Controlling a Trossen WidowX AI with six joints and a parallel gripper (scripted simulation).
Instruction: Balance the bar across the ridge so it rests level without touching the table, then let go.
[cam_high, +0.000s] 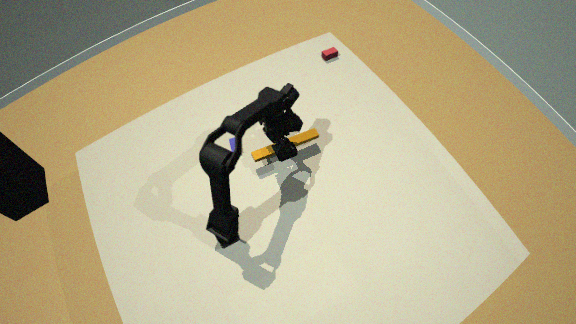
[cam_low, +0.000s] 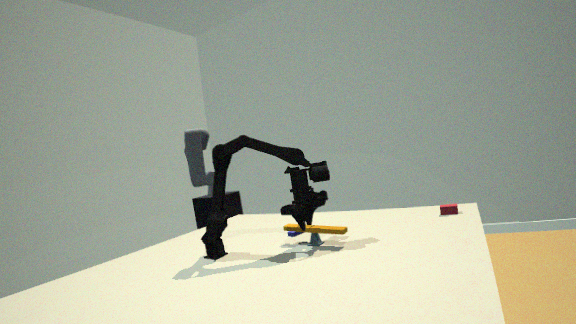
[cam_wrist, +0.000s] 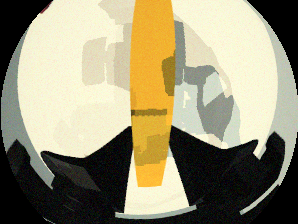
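Exterior view: pincer (cam_low: 303, 224) clamped on orange bar (cam_low: 320, 229), level, above grey ridge (cam_low: 315, 240) directly below, off worktop (cam_low: 380, 280). Remaining: confirm seating, then release.

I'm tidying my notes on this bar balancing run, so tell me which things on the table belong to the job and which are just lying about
Part of the job:
- orange bar, clamped in the gripper
- grey-blue ridge under the bar

Just lying about:
- red block near the mat's far corner
- small blue block, mostly hidden behind the arm
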